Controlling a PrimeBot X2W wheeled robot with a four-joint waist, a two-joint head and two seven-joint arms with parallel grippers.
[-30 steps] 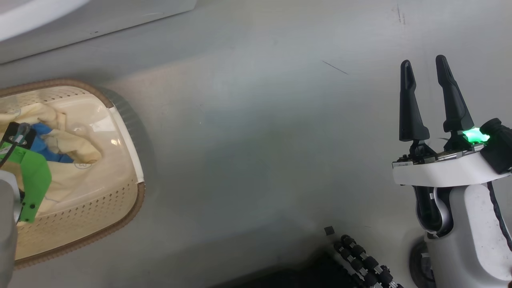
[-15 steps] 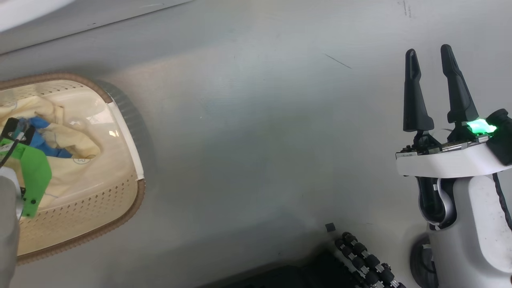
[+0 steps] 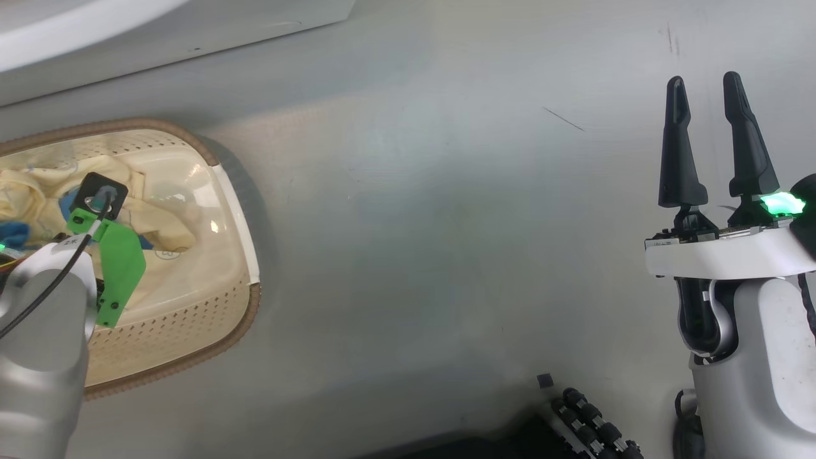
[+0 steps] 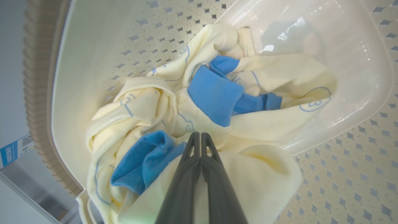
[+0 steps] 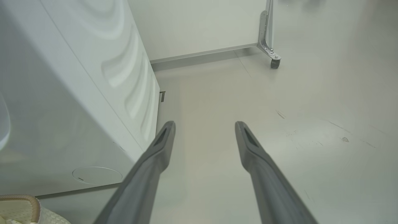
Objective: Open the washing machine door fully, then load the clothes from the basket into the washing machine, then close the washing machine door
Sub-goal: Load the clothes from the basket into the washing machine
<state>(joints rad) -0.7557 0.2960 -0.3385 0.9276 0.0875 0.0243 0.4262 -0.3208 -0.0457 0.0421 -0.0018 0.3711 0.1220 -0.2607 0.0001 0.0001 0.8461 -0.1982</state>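
Note:
The cream basket (image 3: 224, 336) with a brown rim stands on the floor at the left of the head view. Inside it lie the clothes (image 4: 146, 102), cream-yellow fabric with blue patches. My left gripper (image 4: 199, 137) reaches down into the pile, shut, its tips pinching a cream fold beside a blue patch. In the head view the left wrist (image 3: 108, 261) with its green bracket hangs over the basket. My right gripper (image 3: 704, 83) stands open over bare floor at the right, holding nothing. The washing machine (image 5: 77, 93) is the white body to its left. The washing machine door is out of view.
A wheeled panel with a caster (image 5: 275, 62) stands behind the washer. My base's roller wheel (image 3: 593, 421) sits at the head view's bottom. A blue label (image 4: 15, 149) marks the washer's front next to the basket. Grey floor stretches between basket and right arm.
The left gripper has gone from open to shut inside the basket, on the fabric. The head camera has shifted, so the basket sits further right. The right gripper stays open.

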